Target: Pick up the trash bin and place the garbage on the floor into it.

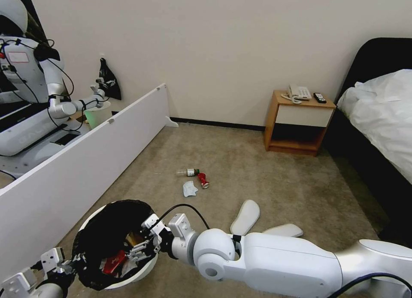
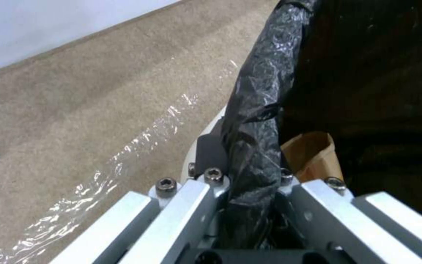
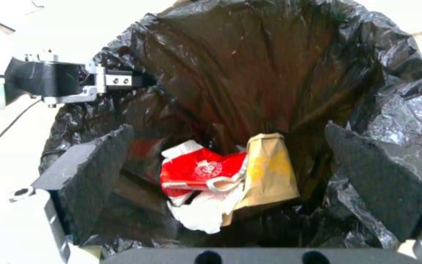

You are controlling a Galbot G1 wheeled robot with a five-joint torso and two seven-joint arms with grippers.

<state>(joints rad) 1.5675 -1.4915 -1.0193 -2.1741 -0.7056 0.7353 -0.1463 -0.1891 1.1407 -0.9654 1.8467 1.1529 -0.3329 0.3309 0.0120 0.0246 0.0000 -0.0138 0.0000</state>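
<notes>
The trash bin, white with a black bag over its rim, is at my lower left. My left gripper is shut on its near rim; the left wrist view shows the fingers pinching the bag-covered edge. My right gripper hangs open over the bin's mouth, its pads apart with nothing between them. Inside lie a red-white carton, a brown paper bag and white paper. On the floor lie a clear bottle, a crushed red can, a white mask and two white slippers.
A long white panel runs along my left, with another robot behind it. A wooden nightstand with a phone stands at the far wall. A bed fills the right side. Open carpet lies between them.
</notes>
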